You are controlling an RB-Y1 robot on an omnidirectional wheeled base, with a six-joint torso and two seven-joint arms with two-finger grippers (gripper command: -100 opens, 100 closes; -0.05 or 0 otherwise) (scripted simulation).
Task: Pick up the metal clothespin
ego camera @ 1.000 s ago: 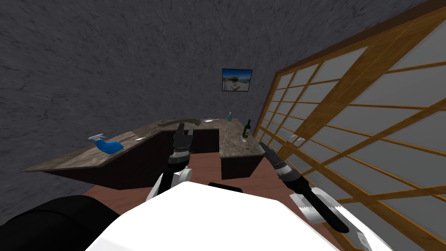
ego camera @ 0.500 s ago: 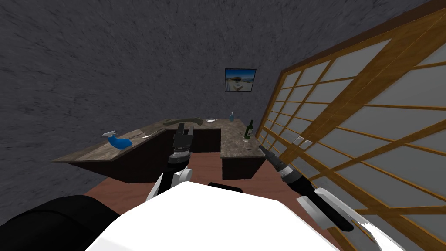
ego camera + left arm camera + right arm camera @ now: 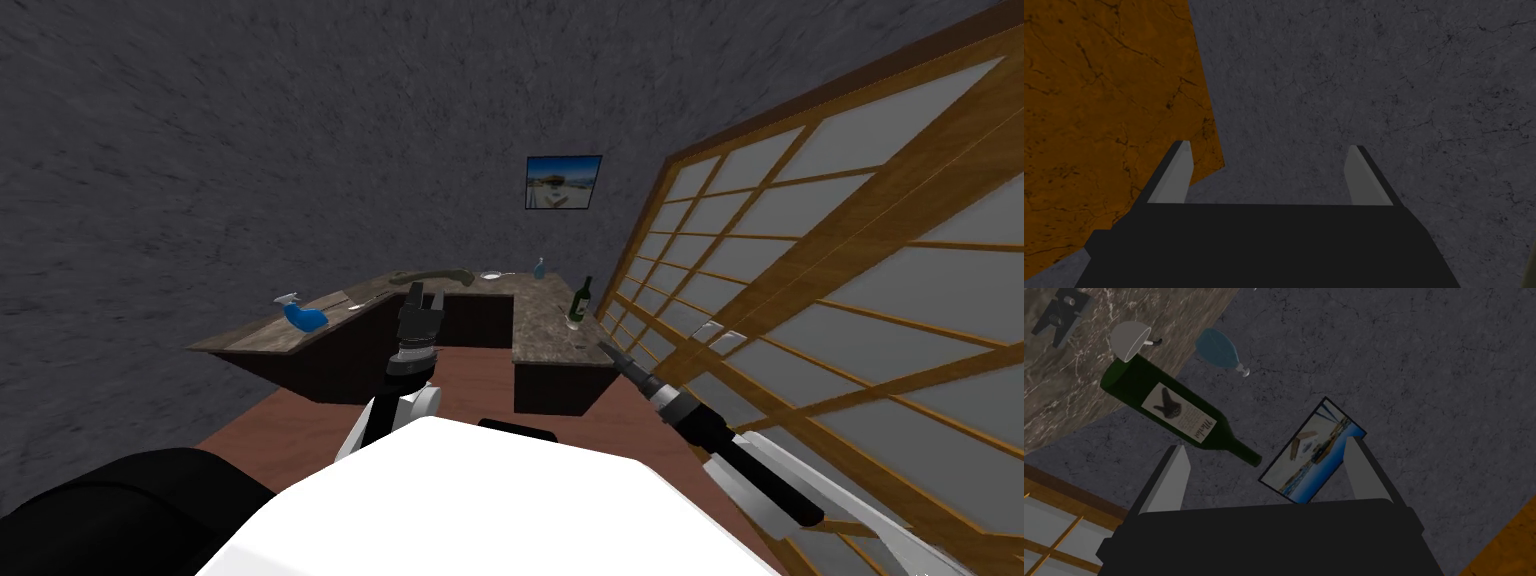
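Observation:
A small dark grey clip-like thing (image 3: pixel 1060 312), likely the clothespin, lies on the marbled counter top (image 3: pixel 1054 398) on the near side of the green wine bottle (image 3: pixel 1174 410). My right gripper (image 3: pixel 1266 445) is open and empty, held in the air well short of the bottle and the clip. In the head view the right gripper (image 3: pixel 606 348) hangs before the counter's right wing (image 3: pixel 545 330), near the green bottle (image 3: pixel 581 298). My left gripper (image 3: pixel 425 297) is raised in front of the counter's middle; its fingers (image 3: pixel 1174 175) stand open with nothing between them.
The U-shaped counter (image 3: pixel 250 338) carries a blue spray bottle (image 3: pixel 305 318), a long olive object (image 3: pixel 430 275), a plate (image 3: pixel 490 275) and a blue glass (image 3: pixel 540 267). A pale glass (image 3: pixel 1129 338) stands by the bottle. A wooden lattice screen (image 3: pixel 800 300) lines the right. Brown floor (image 3: pixel 470 385) lies between.
The whole head view has shifted: the counter and its things now sit further right and look smaller, so I have moved. My right arm has sunk slightly toward the lower right.

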